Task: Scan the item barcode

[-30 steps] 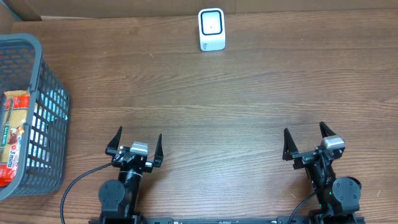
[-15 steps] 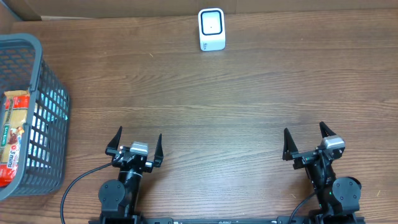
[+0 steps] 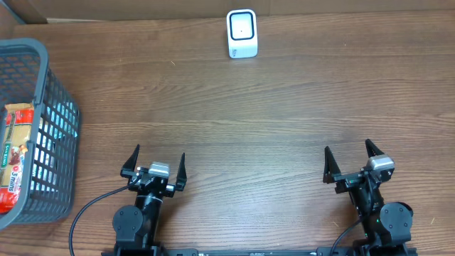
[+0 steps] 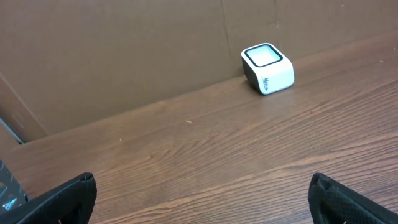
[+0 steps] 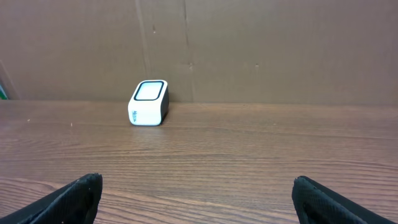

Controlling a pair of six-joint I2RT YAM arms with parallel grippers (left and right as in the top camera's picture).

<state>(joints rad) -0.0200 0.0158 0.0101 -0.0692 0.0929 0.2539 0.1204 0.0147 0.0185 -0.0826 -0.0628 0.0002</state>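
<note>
I have bare tabletop [image 3: 284, 121] to pass across the whole middle. Only 2 obstacles stand: the white scanner [image 3: 242, 33] against the back wall [image 5: 249, 50], and the grey basket [image 3: 60, 142] at far left.

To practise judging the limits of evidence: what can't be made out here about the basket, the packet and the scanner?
- Overhead: the basket and the packet in it are cut off by the left edge, and no barcode shows.
- Overhead: the print on the scanner is too small to read.
- Wrist views: the packet is out of frame.
</note>
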